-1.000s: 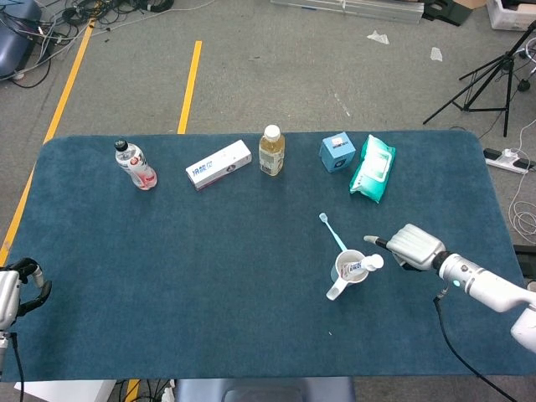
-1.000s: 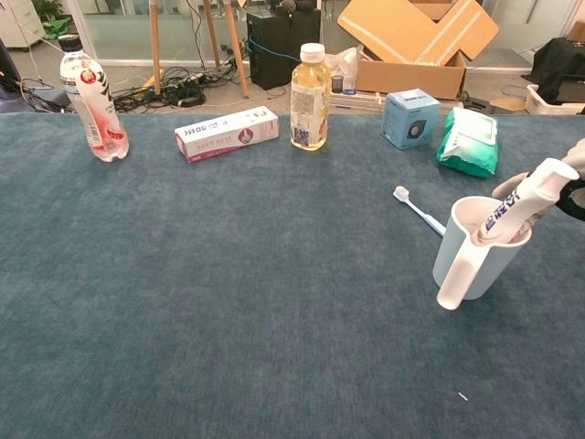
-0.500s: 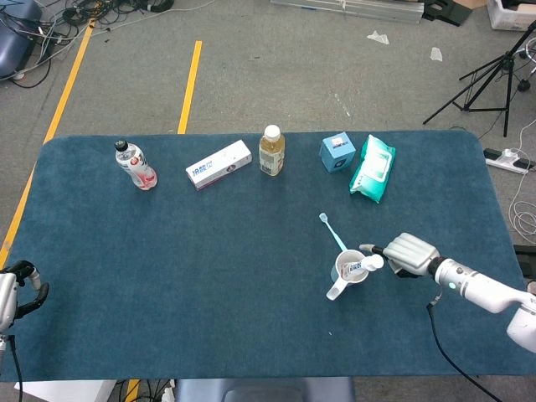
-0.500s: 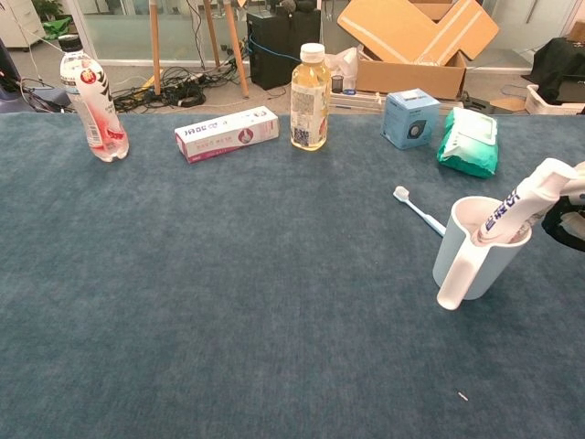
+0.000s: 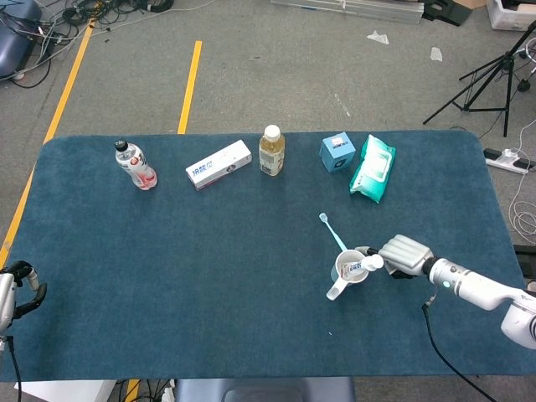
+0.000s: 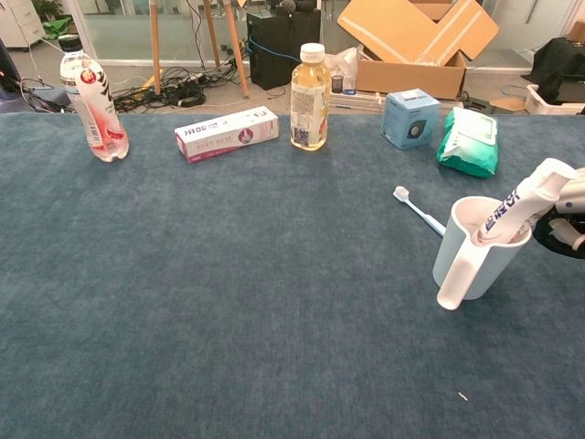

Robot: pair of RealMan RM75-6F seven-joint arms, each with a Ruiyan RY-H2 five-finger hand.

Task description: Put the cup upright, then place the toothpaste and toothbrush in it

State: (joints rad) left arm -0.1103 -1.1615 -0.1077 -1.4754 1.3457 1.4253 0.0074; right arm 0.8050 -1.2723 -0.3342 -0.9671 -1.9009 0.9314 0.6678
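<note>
White cup [image 6: 475, 251] with toothpaste [image 6: 521, 205] inside

The right hand [image 5: 405, 255] slides in toward the cup [image 5: 349, 268], now just beside its rim and the toothpaste [image 5: 366, 265] cap, while the left hand [image 5: 15, 289] stays still at the table edge.

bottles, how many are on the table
2. A clear bottle with a red label stands near the far left corner, and a bottle of yellow drink stands at the far edge near the middle, right of the white box. None seems hidden.
</note>
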